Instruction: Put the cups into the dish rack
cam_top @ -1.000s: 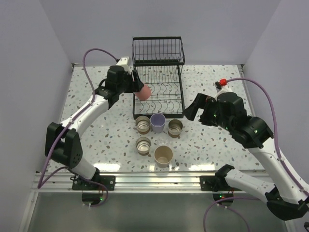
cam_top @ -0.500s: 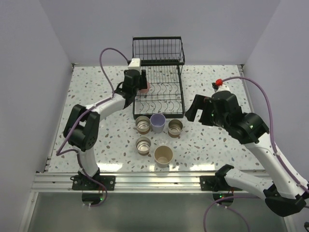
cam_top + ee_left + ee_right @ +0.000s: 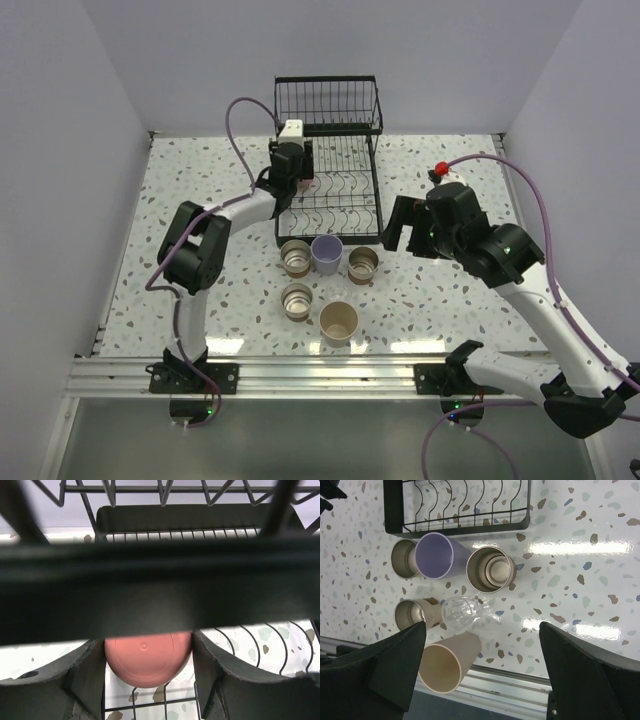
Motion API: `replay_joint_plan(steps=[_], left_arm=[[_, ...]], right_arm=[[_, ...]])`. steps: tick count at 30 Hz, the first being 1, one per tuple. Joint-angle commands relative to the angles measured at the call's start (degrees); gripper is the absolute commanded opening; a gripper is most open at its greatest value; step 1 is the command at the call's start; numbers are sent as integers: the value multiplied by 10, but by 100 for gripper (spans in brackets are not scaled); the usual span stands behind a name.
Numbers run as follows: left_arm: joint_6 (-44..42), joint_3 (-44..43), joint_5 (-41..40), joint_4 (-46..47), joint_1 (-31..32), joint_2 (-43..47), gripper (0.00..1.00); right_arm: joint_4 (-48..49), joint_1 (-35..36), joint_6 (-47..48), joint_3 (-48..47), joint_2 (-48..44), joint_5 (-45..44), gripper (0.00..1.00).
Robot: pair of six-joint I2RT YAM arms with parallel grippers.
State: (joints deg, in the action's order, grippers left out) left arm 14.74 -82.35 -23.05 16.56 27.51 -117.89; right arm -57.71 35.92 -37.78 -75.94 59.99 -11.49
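Top view, hidden: We see the left tool (image 3: 297, 172) over the flat tray of the dish rack (image 3: 345, 200). Its wrist covers most of what it carries.
Top view, bench: On the bench (image 3: 190, 165), just in front of the rack, stand a lavender cup (image 3: 326, 254), three brown cups (image 3: 295, 257) and a beige cup (image 3: 339, 322).
Top view, changed: A second ago the left tool was left of the rack, with the coral-pink cup (image 3: 147, 660) plainly visible. It has since swung over the tray. The right tool (image 3: 405, 235) has barely shifted.
Left wrist view: The fingers clamp the coral-pink cup above the tray wires, its base towards us. A blurred dark band hides its upper part.
Right wrist view: The right tool is spread wide and empty above the bench cups, with only its fingertips in frame. We find the clear cup (image 3: 461, 612) hard to make out. It sits between a brown cup and the beige one.
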Motion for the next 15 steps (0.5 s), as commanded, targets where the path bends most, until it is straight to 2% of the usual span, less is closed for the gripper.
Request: replay_joint_plan(steps=[1, 7, 8, 10, 11, 12, 14, 15], left_arm=[[-15, -37, -17, 16, 0, -7, 7], [-10, -104, -21, -60, 1, -45, 28], [-9, -113, -23, -64, 0, -47, 39], [-5, -120, -24, -78, 1, -48, 49], [-2, -126, -24, -83, 0, -50, 60], [0, -130, -24, -95, 1, -52, 67], [3, -136, -20, -101, 1, -54, 75], [4, -136, -19, -105, 0, -54, 75]], right_arm=[[-6, -2, 9, -25, 1, -18, 98], [-1, -2, 5, -19, 0, -13, 98], [-1, -2, 4, -19, -1, -14, 98], [-1, -2, 3, -18, -4, -16, 98], [-1, -2, 3, -18, -6, -16, 98], [-1, -2, 3, -17, -7, -16, 98], [0, -2, 3, -16, -8, -16, 98], [0, -2, 3, -14, -9, -15, 98]])
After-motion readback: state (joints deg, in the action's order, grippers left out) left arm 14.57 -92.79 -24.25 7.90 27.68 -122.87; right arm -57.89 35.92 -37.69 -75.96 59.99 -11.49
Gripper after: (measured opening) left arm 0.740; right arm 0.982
